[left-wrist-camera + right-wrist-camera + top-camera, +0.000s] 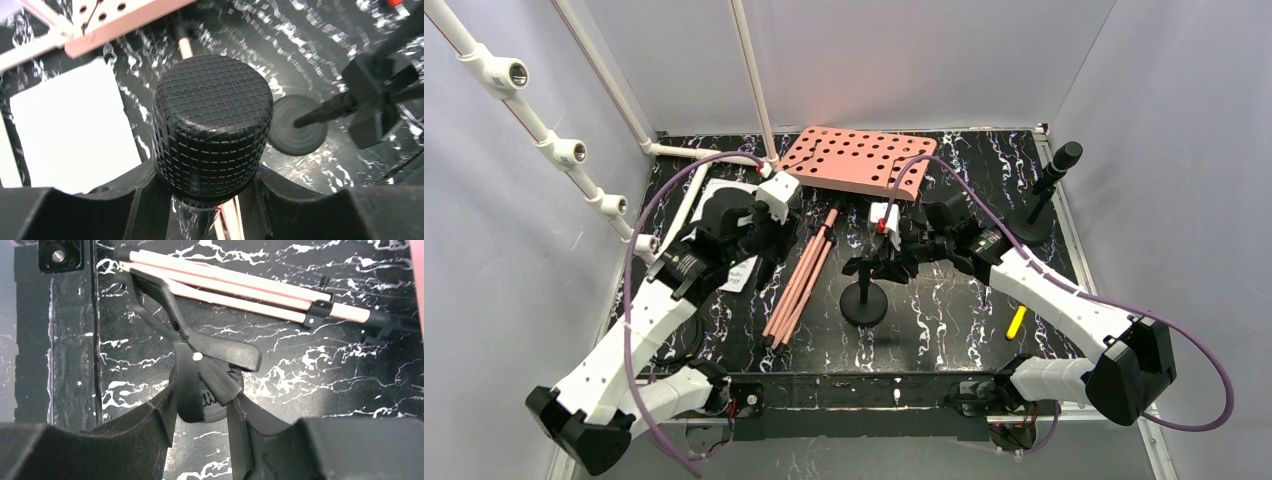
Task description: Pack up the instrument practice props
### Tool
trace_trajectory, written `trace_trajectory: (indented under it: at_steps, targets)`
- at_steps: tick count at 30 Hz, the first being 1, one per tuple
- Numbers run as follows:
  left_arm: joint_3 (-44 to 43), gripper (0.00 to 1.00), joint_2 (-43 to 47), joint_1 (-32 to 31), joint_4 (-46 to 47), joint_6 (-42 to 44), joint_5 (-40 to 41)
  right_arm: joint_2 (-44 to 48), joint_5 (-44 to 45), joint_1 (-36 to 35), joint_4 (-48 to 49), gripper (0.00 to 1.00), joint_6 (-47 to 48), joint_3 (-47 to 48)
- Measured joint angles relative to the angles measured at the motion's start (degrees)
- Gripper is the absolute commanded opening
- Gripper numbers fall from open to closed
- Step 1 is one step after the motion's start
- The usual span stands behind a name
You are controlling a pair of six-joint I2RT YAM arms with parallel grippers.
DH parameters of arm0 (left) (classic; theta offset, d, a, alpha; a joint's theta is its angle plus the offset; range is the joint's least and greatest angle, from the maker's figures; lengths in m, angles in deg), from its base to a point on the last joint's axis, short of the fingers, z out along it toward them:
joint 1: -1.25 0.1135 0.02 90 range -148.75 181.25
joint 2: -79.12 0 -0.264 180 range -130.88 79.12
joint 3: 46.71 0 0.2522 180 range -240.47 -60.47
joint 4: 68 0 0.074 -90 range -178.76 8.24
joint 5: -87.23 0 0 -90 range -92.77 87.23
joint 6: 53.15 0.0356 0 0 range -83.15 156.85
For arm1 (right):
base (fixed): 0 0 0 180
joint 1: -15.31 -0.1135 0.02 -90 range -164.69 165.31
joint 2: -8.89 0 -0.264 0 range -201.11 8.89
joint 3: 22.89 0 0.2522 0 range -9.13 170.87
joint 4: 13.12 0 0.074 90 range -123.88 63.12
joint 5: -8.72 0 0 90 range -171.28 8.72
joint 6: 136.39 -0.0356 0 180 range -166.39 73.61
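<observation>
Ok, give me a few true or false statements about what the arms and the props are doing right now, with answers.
1. The left end effector grips a black microphone. True.
2. The pink tripod legs stand upright. False: they lie folded flat on the table.
3. The right end effector grips the mic clip of the middle stand. True.
4. The second microphone lies flat. False: it stands raised on its base at the right.
</observation>
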Motion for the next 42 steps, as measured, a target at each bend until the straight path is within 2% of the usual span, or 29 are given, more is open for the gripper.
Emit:
trace_trajectory:
  at_steps: [6, 16, 24, 29, 34, 39, 42]
  targets:
    - [-1.0, 0.0, -8.8, 4.7, -4.3, 0.1, 1.9, 0.3, -2.0, 0.1, 3.5, 0.14, -2.5, -0.8]
    - [-1.8, 0.01, -20.5, 9.5, -6.5, -0.5, -0.6, 0.9, -3.6, 0.2, 7.6, 0.22, -3.5, -2.7]
    - [-12.0, 0.05, -36.5, 10.0, -8.0, -0.5, -4.2, 2.3, -4.7, 0.1, 9.5, 0.23, -3.9, -3.7]
    - [-16.5, 0.12, -47.1, 11.0, -9.4, -1.2, -6.1, 3.0, -5.0, 0.1, 9.8, 0.23, -3.9, -4.9]
    - [-17.6, 0.19, -52.9, 12.5, -10.6, -2.1, -7.1, 3.3, -5.9, 0.2, 10.8, 0.23, -4.2, -6.3]
    - [-20.5, 0.37, -56.4, 13.3, -10.5, -2.9, -8.5, 3.4, -6.1, 0.2, 11.0, 0.24, -4.7, -7.0]
    - [-20.7, 0.43, -57.6, 13.3, -10.4, -3.6, -9.0, 3.7, -6.0, 0.2, 11.0, 0.24, -4.9, -7.1]
